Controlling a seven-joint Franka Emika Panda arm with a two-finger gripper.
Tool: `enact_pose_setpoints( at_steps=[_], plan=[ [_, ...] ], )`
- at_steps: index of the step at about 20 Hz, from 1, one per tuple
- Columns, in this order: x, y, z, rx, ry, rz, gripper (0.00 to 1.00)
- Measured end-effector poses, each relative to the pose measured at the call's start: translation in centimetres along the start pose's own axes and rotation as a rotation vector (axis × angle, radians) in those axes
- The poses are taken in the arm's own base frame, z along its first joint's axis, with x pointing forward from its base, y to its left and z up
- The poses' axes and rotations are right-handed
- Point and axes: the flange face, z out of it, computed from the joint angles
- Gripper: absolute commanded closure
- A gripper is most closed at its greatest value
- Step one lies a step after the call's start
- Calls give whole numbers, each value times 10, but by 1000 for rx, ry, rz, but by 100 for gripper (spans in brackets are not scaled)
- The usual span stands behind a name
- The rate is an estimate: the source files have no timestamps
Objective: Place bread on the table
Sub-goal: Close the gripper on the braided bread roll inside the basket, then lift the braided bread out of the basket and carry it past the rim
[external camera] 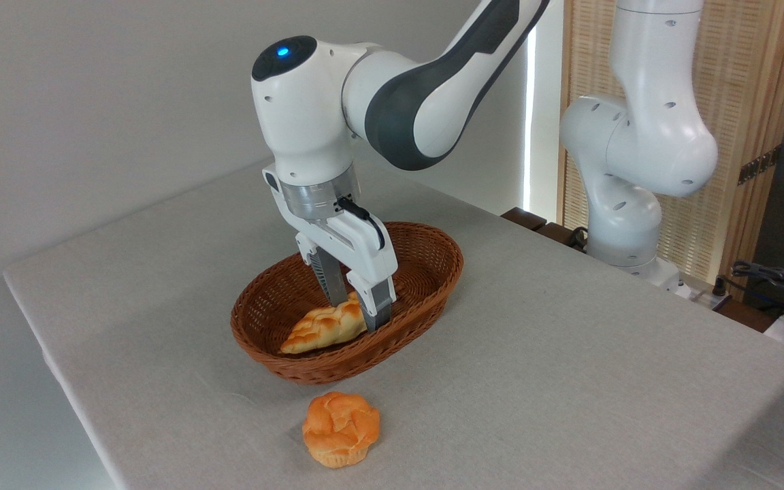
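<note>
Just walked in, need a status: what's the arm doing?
The Panda arm has its claw down inside the wicker basket, fingers straddling the right end of the braided bread. The loaf lies in the basket, not yet lifted; whether the fingers are actually clamped on it can't be told from this view. A small muffin-shaped bun sits on the table in front of the basket, apart from it.
</note>
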Motion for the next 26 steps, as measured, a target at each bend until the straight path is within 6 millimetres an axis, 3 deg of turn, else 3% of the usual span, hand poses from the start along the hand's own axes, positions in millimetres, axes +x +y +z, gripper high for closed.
enact_pose_setpoints(
  at_steps=[11,14,19,24,26],
  plan=[
    [3,5,-4,-5,-8,12,95],
    [6,5,-24,-16,-19,13,95],
    [12,6,-81,-53,27,3,95],
    [3,7,-96,-90,-7,20,94],
    [-17,-10,-106,-78,-7,46,94]
  ],
)
